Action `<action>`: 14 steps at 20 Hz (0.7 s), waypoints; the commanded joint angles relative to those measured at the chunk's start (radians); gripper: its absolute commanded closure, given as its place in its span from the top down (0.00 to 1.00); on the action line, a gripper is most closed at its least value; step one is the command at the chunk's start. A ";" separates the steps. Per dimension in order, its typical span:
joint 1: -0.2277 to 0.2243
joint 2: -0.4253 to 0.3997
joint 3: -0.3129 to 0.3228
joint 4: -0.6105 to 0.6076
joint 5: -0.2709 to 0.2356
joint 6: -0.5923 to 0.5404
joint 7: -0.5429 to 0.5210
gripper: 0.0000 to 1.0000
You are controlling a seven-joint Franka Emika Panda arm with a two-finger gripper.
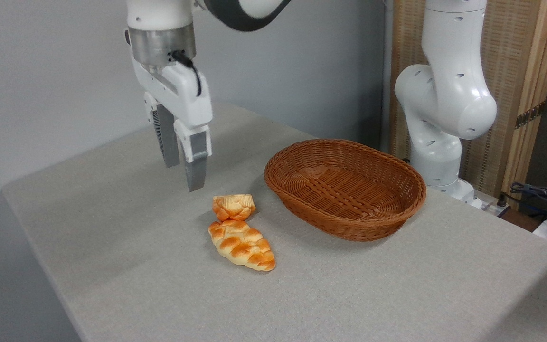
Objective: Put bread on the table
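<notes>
Grey cloth is covering the surface, where the bread is lying just left of the wicker basket, touching the braided loaf; the tool is hanging above-left of the basket, fingers fully spread, empty

The arm ran off the top edge — its upper links were unseen. The table was cut off at the bottom and right edges.
</notes>
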 commanded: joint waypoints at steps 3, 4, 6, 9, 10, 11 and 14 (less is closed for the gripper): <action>-0.004 0.009 0.066 0.024 0.009 -0.094 -0.047 1.00; -0.004 0.009 0.070 0.030 0.009 -0.094 -0.045 1.00; -0.003 0.009 0.079 0.047 0.007 -0.095 -0.039 1.00; -0.004 0.010 0.117 0.055 -0.002 -0.094 -0.001 1.00; -0.004 0.009 0.126 0.057 -0.005 -0.094 0.025 1.00; -0.004 0.009 0.132 0.058 -0.006 -0.094 0.039 1.00; -0.004 0.009 0.140 0.058 -0.008 -0.097 0.052 1.00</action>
